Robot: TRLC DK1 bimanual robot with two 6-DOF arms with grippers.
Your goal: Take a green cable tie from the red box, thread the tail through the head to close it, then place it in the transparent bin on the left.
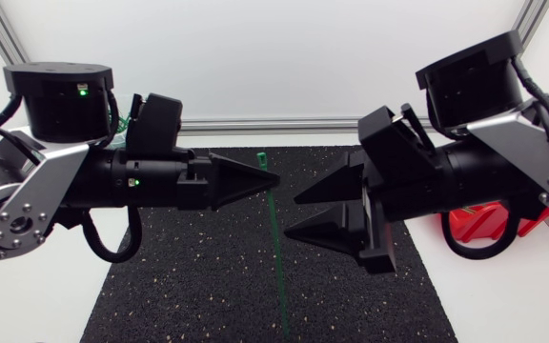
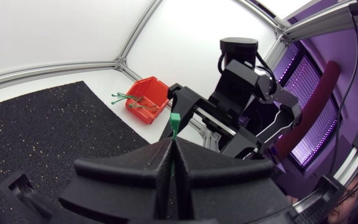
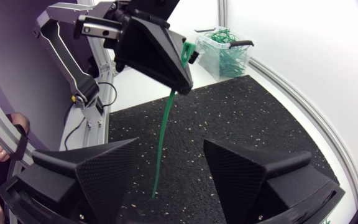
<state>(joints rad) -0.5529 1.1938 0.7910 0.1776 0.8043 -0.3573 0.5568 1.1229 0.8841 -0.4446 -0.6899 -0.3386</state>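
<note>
A green cable tie (image 1: 275,238) hangs straight down over the black mat (image 1: 189,286). My left gripper (image 1: 273,179) is shut on its upper part. In the left wrist view the tie's head (image 2: 174,119) sticks out just past the closed fingertips of the left gripper (image 2: 171,144). My right gripper (image 1: 292,214) faces the left one from the right, open, with its tips close to the tie and nothing held. From the right wrist view the tail (image 3: 164,137) dangles ahead of the gap of the right gripper (image 3: 173,180), below the left gripper (image 3: 182,84).
The red box (image 2: 146,99) holding green ties sits beyond the mat's right side and shows behind my right arm (image 1: 475,221). The transparent bin (image 3: 224,53), with several green ties inside, stands off the mat's far left corner.
</note>
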